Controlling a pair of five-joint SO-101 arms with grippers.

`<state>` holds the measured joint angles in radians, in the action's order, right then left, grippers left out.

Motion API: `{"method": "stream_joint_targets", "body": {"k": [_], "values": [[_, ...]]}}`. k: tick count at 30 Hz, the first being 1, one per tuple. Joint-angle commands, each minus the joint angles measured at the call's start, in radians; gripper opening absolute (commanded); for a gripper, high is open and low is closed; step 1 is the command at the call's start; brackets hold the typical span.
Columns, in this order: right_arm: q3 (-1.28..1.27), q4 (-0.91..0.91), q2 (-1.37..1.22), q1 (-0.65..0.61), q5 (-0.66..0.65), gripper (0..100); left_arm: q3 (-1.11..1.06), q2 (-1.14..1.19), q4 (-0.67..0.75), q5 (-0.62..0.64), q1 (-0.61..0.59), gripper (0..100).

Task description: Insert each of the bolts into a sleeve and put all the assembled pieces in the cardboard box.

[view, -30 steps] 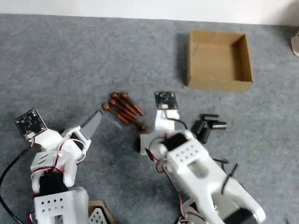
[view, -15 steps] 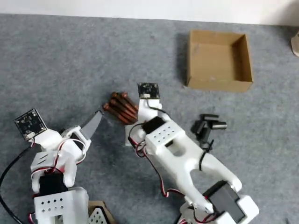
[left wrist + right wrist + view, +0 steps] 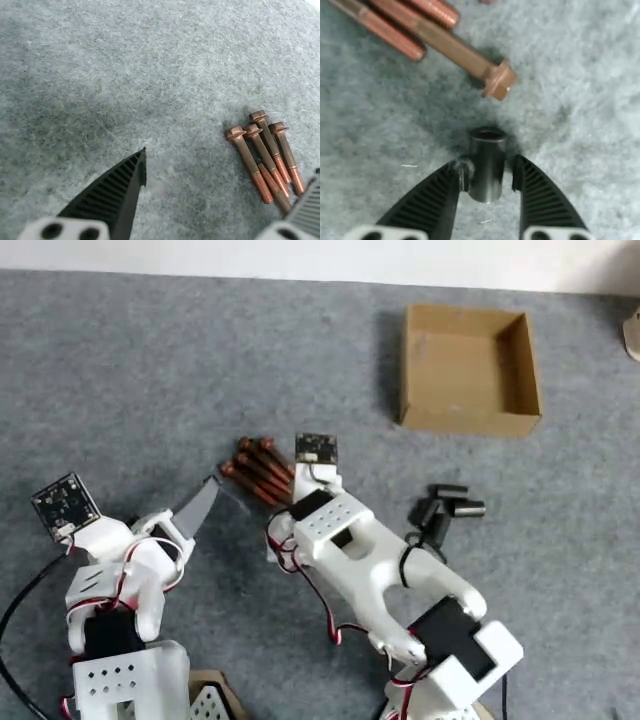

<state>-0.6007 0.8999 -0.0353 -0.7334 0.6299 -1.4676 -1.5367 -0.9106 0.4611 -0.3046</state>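
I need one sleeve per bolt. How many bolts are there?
5. Four bolts lie side by side, heads together; the fifth lies reversed, its head ahead of the sleeve in the right tool. The right arm may hide others.

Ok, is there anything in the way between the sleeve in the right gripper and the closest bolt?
Nothing visible. The sleeve, between the jaws of the right gripper, has its open end facing the nearest bolt, with only a gap of bare carpet between them. That bolt lies with its head towards the sleeve.
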Motion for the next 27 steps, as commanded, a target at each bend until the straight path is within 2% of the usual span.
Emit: {"method": "stream_joint_targets", "body": {"k": [1, 6, 8, 12, 16, 18, 27], "values": [[0.019, 0.002, -0.021, -0.008, 0.006, 0.0, 0.019, -0.012, 0.026, 0.008, -0.010, 45], [0.021, 0.010, 0.021, -0.010, 0.006, 0.5, 0.021, -0.012, 0.021, 0.000, 0.041, 45], [0.021, 0.010, 0.094, -0.010, 0.006, 0.4, 0.030, -0.013, 0.020, -0.043, 0.039, 45], [0.008, 0.010, 0.302, 0.035, 0.006, 0.4, 0.079, -0.013, 0.020, -0.256, 0.025, 45], [-0.065, 0.016, 0.484, 0.154, -0.002, 0.4, 0.093, -0.013, 0.018, -0.384, 0.031, 45], [-0.104, 0.016, 0.553, 0.213, -0.052, 0.4, 0.094, -0.013, -0.003, -0.496, 0.039, 45], [-0.266, 0.016, 0.727, 0.343, -0.089, 0.4, 0.140, -0.002, -0.106, -1.048, 0.280, 45]]}}
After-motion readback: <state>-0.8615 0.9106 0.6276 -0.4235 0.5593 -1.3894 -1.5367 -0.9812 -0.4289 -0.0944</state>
